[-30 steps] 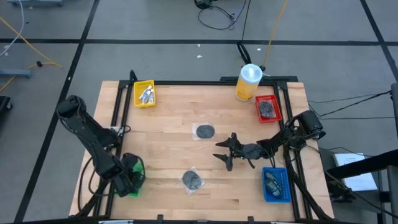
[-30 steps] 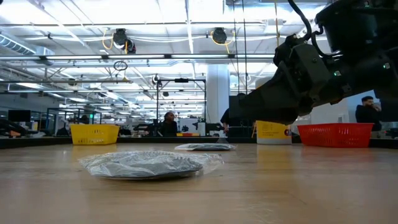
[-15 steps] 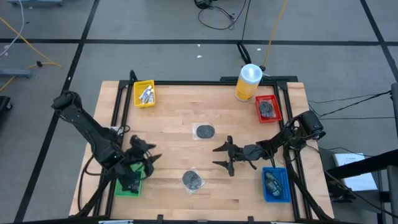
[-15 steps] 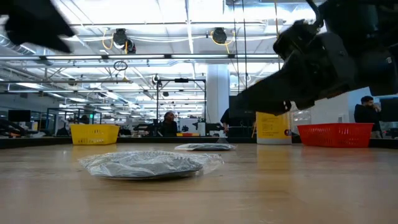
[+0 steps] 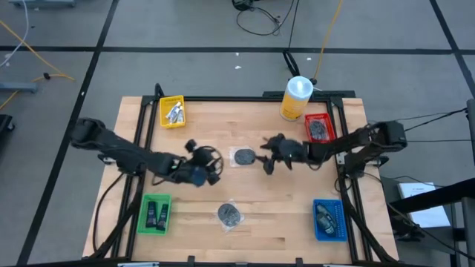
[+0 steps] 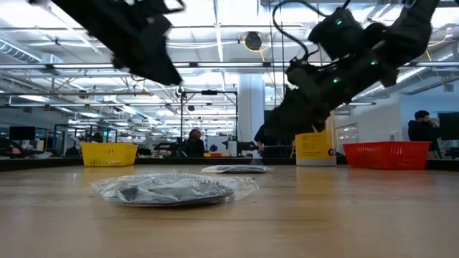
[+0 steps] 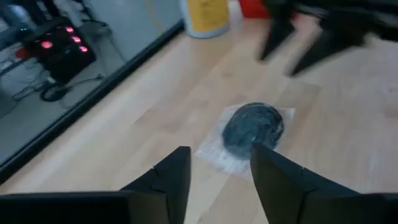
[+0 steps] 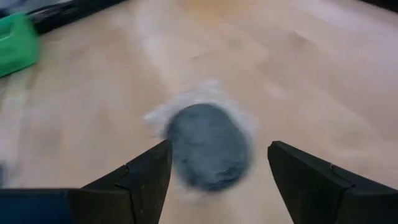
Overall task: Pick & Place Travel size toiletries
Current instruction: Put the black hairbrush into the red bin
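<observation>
Two dark grey discs in clear wrap lie flat on the table: one at mid-table (image 5: 244,156), one nearer the near edge (image 5: 230,214) (image 6: 168,188). My left gripper (image 5: 209,163) is open just left of the mid-table disc (image 7: 252,127), which shows right ahead of its fingers. My right gripper (image 5: 269,157) is open just right of the same disc (image 8: 208,146) and points at it. Neither gripper touches it. Two black packs (image 5: 154,213) lie in the green tray. White tubes (image 5: 175,113) lie in the yellow tray.
Yellow tray (image 5: 163,111) at far left, red tray (image 5: 309,130) at far right with dark discs in it, blue tray (image 5: 340,220) at near right, green tray (image 5: 141,215) at near left. The big yellow canister (image 5: 296,98) stands at the far edge. People show in the room behind.
My left gripper has swung from over the green tray at the near left toward mid-table, up to the far disc's left side. My right gripper has moved a short way toward the far edge, up to that disc's right side. Both discs have stayed put.
</observation>
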